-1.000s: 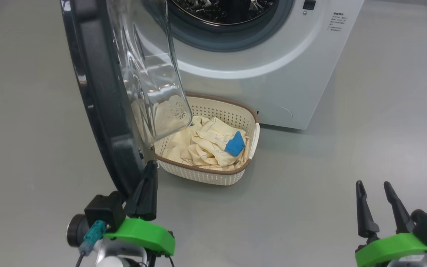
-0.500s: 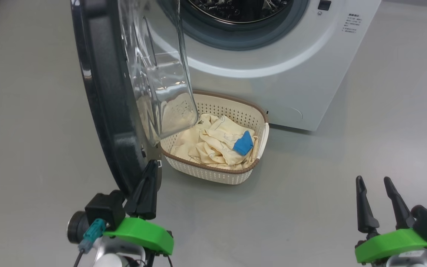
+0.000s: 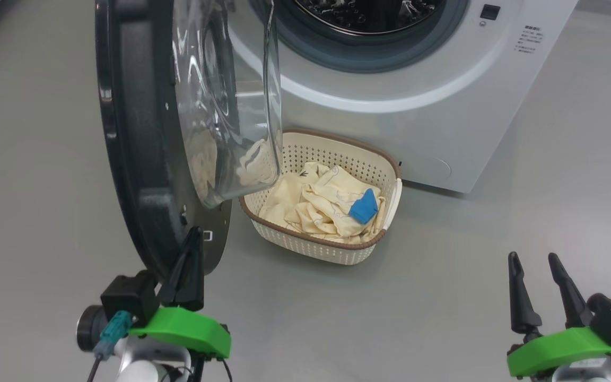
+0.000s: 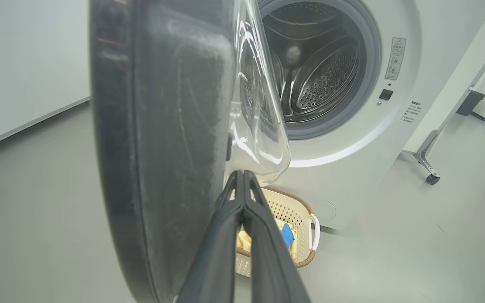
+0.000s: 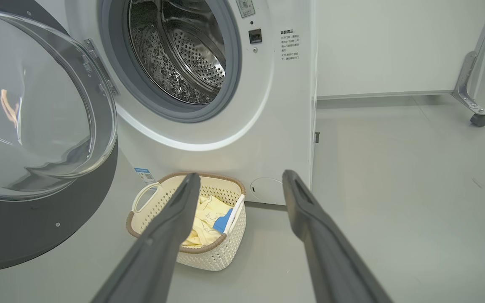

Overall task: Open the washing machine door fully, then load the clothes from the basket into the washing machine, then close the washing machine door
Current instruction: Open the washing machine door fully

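Note:
The washing machine door (image 3: 136, 138) stands swung out to the left, its glass bowl (image 3: 231, 106) hanging over the left end of the basket (image 3: 337, 249). My left gripper (image 3: 195, 233) is shut, with its tips against the inner side of the door's lower black rim (image 4: 162, 126). The left wrist view has the shut gripper (image 4: 241, 174) just under the glass. The white washing machine (image 3: 390, 127) shows its bare steel drum (image 5: 183, 54). Cream-yellow clothes (image 3: 326, 207) with a blue patch lie in the basket (image 5: 209, 256). My right gripper (image 3: 532, 257) is open and holds nothing, low at the right.
The basket sits on the grey floor right in front of the washer. A metal frame leg with a caster (image 5: 476, 113) stands to the washer's right. A white wall (image 5: 394, 46) runs behind. Open floor lies between my right gripper and the basket.
The door has swung further open, away from the basket, with my shut left gripper moving left along with its rim. The head camera has shifted. The right gripper has moved a little.

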